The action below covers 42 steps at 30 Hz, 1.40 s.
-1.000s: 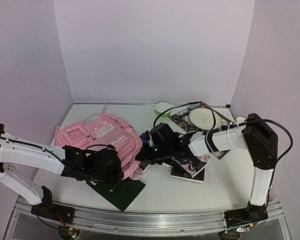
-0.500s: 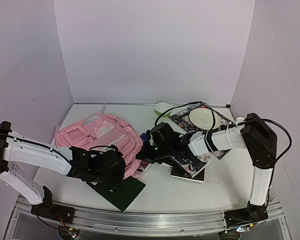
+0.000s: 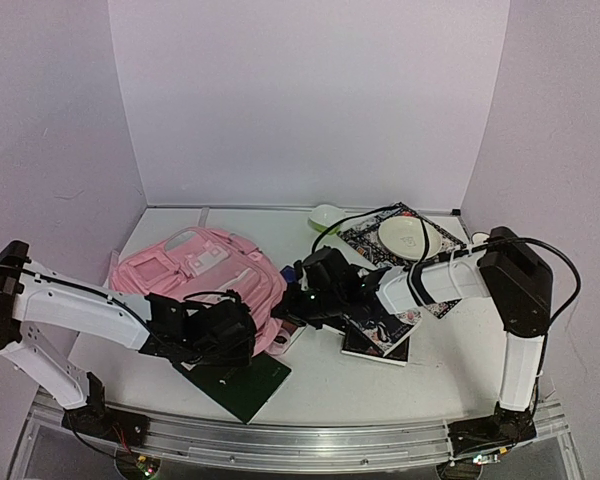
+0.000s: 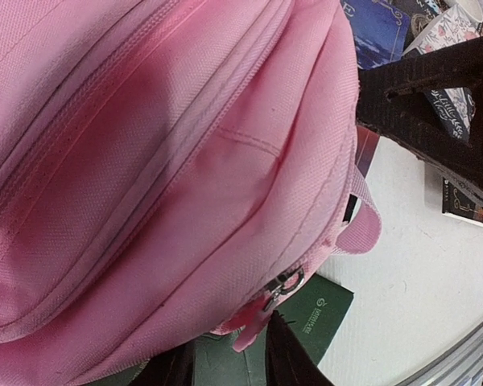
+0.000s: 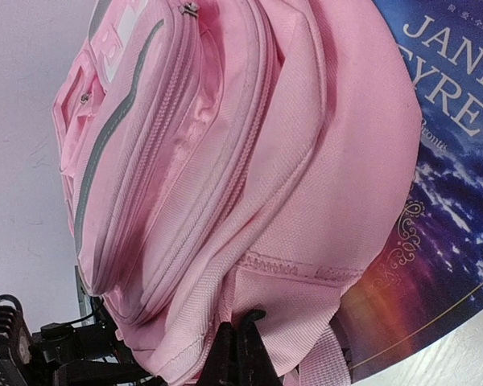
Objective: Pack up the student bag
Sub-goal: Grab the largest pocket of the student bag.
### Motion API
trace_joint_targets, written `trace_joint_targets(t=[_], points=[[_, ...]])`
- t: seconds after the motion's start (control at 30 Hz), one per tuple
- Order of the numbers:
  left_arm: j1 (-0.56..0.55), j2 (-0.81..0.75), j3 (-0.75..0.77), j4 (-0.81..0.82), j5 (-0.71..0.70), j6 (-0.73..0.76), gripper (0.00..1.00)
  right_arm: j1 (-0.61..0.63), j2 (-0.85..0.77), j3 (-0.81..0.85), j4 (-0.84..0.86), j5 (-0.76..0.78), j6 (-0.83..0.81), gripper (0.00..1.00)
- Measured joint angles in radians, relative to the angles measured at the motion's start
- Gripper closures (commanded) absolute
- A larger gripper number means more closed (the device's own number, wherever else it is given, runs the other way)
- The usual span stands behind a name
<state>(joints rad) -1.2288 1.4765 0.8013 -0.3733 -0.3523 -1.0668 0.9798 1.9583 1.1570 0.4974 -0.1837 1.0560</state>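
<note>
The pink student bag (image 3: 205,272) lies on the table left of centre. It fills the left wrist view (image 4: 161,161) and the right wrist view (image 5: 249,161). My left gripper (image 3: 242,338) is at the bag's near end, over a dark green notebook (image 3: 248,385). Its fingers (image 4: 286,358) stand apart, with the bag's metal zip slider (image 4: 283,283) and pink pull tab (image 4: 249,323) just ahead of them. My right gripper (image 3: 288,312) is shut, its fingertips (image 5: 243,344) pinching a fold of the bag's fabric at the bag's right end.
A blue "Jane Eyre" book (image 5: 459,161) lies under the bag's right side. More books (image 3: 380,335) lie by the right arm. A cream plate (image 3: 408,237) sits on a patterned book at the back right, with a pale green object (image 3: 325,214) to its left.
My left gripper has crept to the right along the bag's near end. The right gripper has stayed at the bag's right end.
</note>
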Motion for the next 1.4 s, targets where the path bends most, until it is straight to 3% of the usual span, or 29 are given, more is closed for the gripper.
trace_joint_targets(t=[0.43,0.7,1.0,1.4], points=[[-0.059,0.0,0.003,0.051,-0.037,-0.006,0.7,0.001,0.0,-0.008,0.028,-0.009,0.016,1.0],[-0.078,-0.008,0.004,0.112,-0.048,-0.023,0.65,0.008,0.0,-0.01,0.036,-0.017,0.018,1.0],[-0.078,-0.012,-0.003,0.074,-0.077,-0.128,0.58,0.008,0.0,-0.019,0.053,-0.017,0.019,1.0],[-0.078,0.024,-0.002,0.049,-0.143,-0.19,0.63,0.008,0.0,-0.022,0.057,-0.019,0.019,1.0]])
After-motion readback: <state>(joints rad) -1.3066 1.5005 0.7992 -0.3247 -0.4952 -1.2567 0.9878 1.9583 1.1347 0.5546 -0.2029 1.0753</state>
